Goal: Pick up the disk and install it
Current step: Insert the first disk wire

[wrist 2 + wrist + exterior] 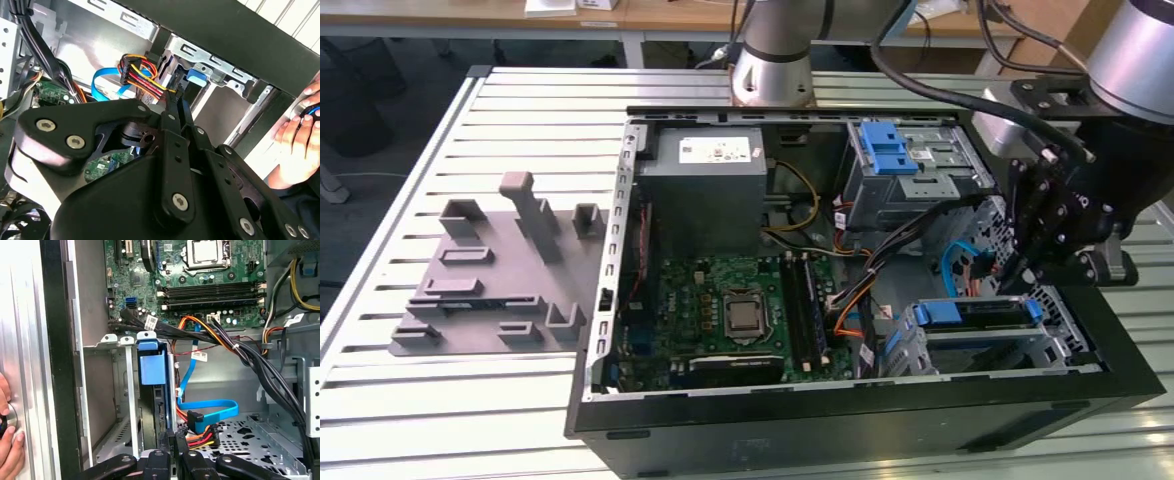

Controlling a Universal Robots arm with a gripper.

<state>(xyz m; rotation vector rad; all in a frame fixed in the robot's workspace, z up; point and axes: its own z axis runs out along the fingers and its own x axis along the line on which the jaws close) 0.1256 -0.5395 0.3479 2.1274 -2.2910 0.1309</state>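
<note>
**Disk seated in the lower bay, claw pressed together above it**

In the exterior view an open computer case point(854, 400) is seen lying on a slatted metal counter point(427, 400), with a grey moulded fixture point(500, 270) set beside it toward the exterior view's left. The disk point(970, 314), framed by blue rails, is found inside the lower drive bay at the case's front corner, toward the exterior view's right, standing on edge between the bay's metal walls. In the first wrist view the same disk point(151, 385) is shown slotted in the bay, its blue tab uppermost. The claw point(1017, 272) is held just above the bay, apart from the disk; in the first wrist view its fingers point(165, 437) are seen closed against each other with nothing between them. A flat blue data cable point(210, 410) and a bundle of coloured power wires point(200, 432) lie just beside the claw. The motherboard point(734, 310) is visible in the case's floor. A person's hand point(300, 140) is over the counter beside the case.
</note>
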